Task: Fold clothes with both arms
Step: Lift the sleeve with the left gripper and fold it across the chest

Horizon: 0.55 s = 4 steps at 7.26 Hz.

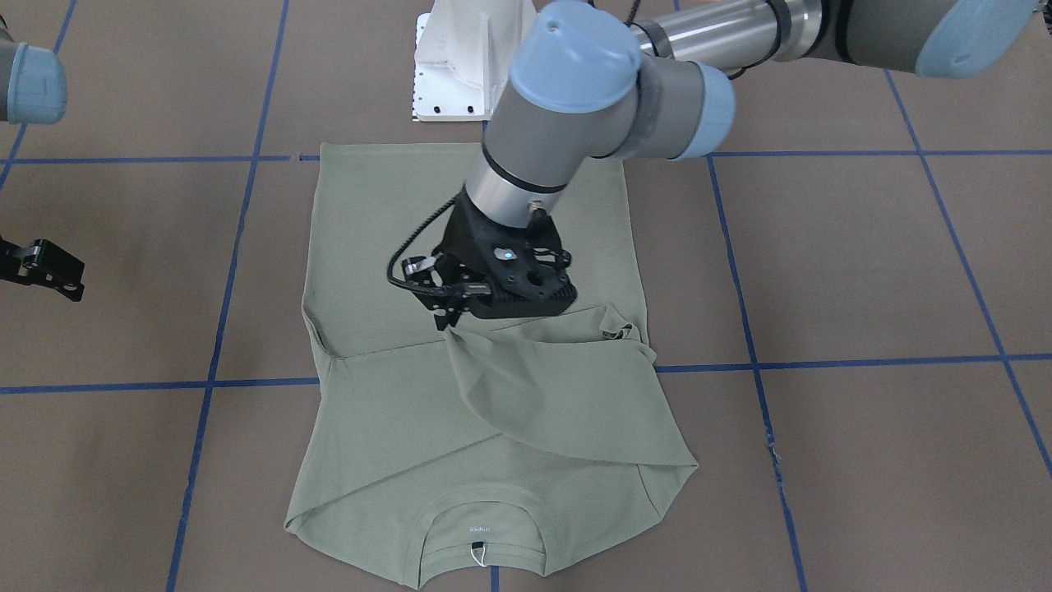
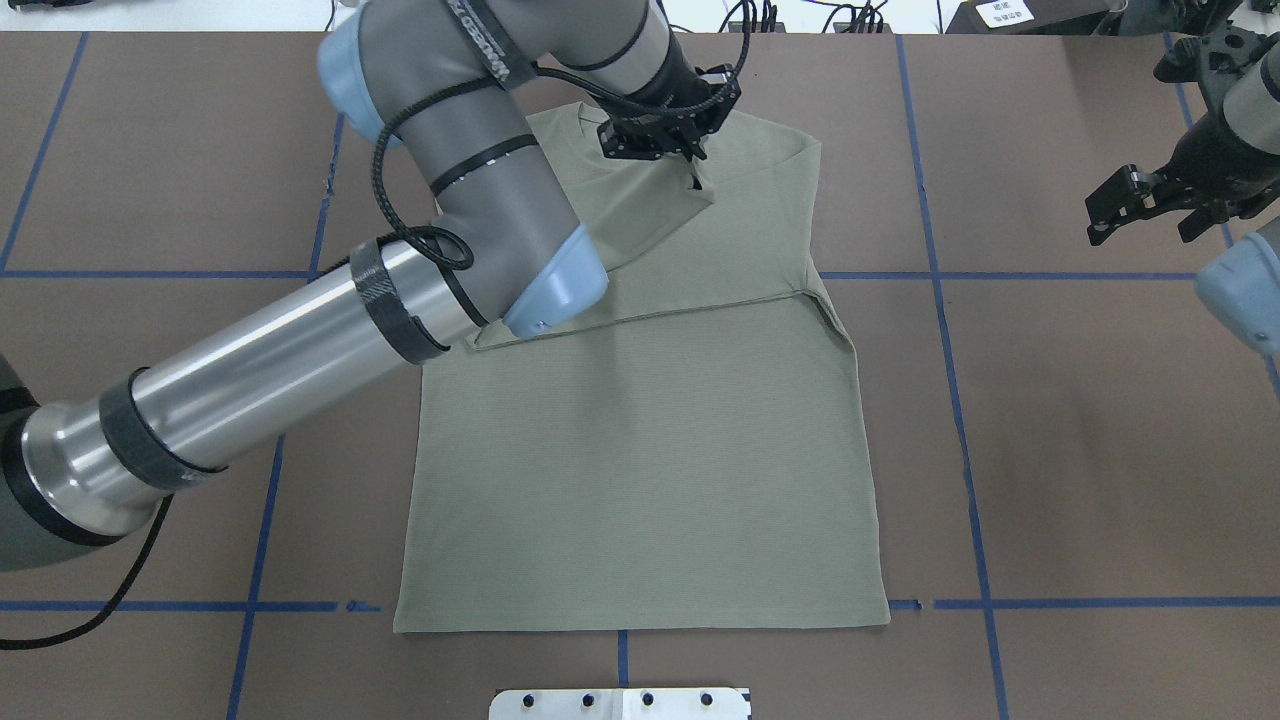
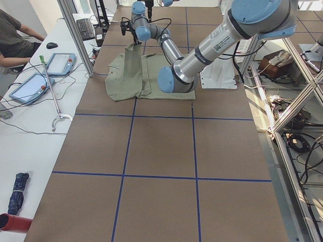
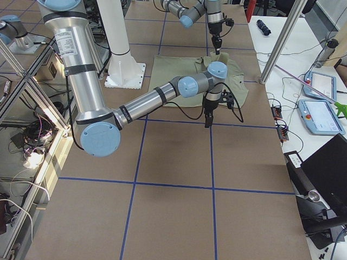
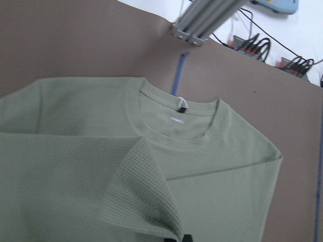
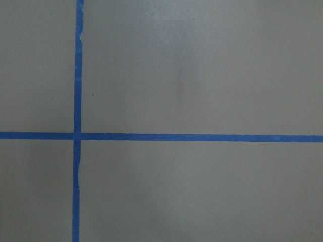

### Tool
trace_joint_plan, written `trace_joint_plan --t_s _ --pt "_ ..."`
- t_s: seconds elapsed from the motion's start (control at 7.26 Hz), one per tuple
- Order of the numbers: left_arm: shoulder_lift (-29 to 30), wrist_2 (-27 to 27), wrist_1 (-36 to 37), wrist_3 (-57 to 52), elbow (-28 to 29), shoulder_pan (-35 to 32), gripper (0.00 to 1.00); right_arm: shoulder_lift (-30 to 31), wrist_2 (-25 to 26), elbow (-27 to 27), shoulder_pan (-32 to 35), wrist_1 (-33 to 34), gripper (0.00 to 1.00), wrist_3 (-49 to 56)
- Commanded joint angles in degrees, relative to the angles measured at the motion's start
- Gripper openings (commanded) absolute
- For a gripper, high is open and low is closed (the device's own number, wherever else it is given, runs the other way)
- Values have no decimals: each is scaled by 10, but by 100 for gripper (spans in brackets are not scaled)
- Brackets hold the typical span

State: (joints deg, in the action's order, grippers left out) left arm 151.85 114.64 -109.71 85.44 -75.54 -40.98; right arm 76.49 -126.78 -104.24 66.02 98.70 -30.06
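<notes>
Brown matte table top point(image 2: 1050, 450) gridded with blue tape lines point(image 2: 950, 330). White metal pedestal base point(image 1: 460, 62) at the robot-side edge. White side bench point(image 3: 30, 136) holds two light-blue tablets point(image 3: 60, 63), black keyboard point(image 3: 87, 28), black mouse point(image 3: 52, 45), thin silver reacher stick point(image 3: 53, 96), folded dark-blue umbrella point(image 3: 17, 186), red cylinder point(image 3: 12, 222). Seated person point(image 3: 12, 38) at the bench's far end.

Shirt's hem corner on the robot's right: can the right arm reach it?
Probably yes: right tool hangs over bare table beside the shirt, nothing between, and the left tool is up near the collar.
</notes>
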Motion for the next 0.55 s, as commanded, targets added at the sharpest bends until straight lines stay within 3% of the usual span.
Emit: trace_joint_plan --t_s 0.0,0.41 --pt "7 -33 -71 19 62 25 0 0 1 3 0 0 100 -2" --pt "54 -74 -85 25 114 73 0 -1 1 3 -1 0 100 -3"
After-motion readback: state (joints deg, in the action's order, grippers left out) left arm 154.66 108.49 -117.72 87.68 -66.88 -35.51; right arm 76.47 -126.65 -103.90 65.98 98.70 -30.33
